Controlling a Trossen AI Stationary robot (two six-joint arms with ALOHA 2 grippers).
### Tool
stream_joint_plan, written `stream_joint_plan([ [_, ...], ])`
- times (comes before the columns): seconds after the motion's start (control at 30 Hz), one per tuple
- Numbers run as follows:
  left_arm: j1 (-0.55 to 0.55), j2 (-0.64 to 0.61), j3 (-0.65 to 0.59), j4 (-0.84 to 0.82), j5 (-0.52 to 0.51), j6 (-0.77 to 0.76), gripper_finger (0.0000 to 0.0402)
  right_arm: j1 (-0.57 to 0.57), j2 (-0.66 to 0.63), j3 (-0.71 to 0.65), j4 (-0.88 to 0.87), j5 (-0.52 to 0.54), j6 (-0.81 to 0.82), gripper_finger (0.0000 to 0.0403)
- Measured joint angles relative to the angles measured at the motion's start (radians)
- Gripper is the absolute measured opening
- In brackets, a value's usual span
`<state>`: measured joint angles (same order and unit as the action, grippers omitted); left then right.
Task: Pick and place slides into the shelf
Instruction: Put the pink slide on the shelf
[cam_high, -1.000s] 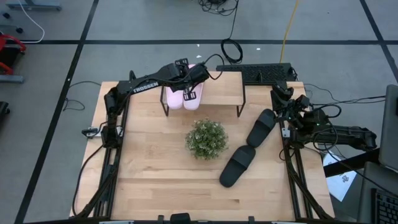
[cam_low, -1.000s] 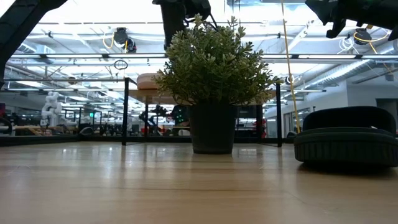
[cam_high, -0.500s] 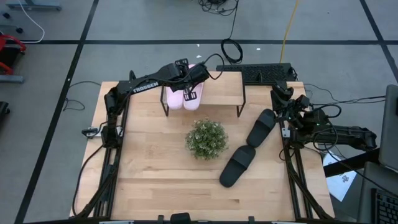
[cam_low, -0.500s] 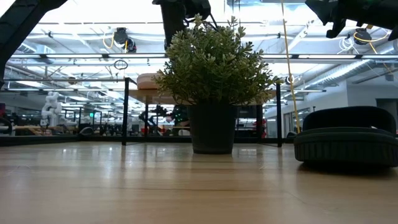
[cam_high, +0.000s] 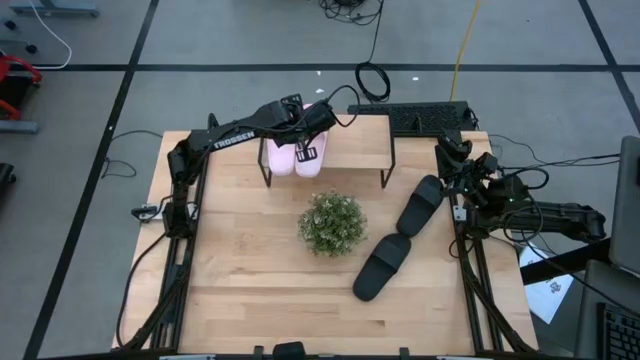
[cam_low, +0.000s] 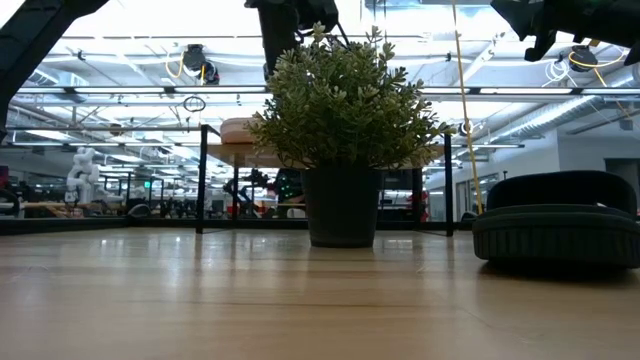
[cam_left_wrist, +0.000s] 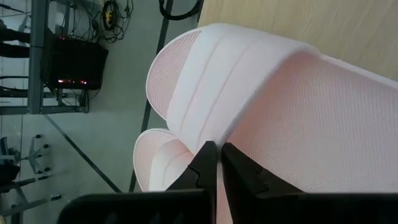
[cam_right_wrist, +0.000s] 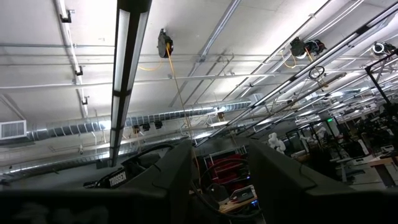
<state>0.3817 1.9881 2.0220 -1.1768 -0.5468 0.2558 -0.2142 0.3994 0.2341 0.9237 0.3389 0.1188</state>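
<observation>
wooden table (cam_high: 250, 270), white "trossen" lettering on left arm (cam_high: 232, 138)

Bright, even overhead light; ceiling glare; soft shadows.

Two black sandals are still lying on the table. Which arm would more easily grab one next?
Probably the right. Its open pincer waits just beside the nearer black sandal, while the left pincer is shut empty by a pink sandal at the shelf.

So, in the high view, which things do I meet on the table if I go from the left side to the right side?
Left gripper shut empty by the pink slides → potted plant → lower black slide → upper black slide → right gripper, open.
</observation>
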Motion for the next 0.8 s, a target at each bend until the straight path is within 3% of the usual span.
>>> stream_joint_plan([
  [0.8, 0.001, -0.019, 0.001, -0.004, -0.068, 0.021, 0.0123, 0.000, 0.000, 0.000, 0.000, 0.000, 0.011, 0.0148],
])
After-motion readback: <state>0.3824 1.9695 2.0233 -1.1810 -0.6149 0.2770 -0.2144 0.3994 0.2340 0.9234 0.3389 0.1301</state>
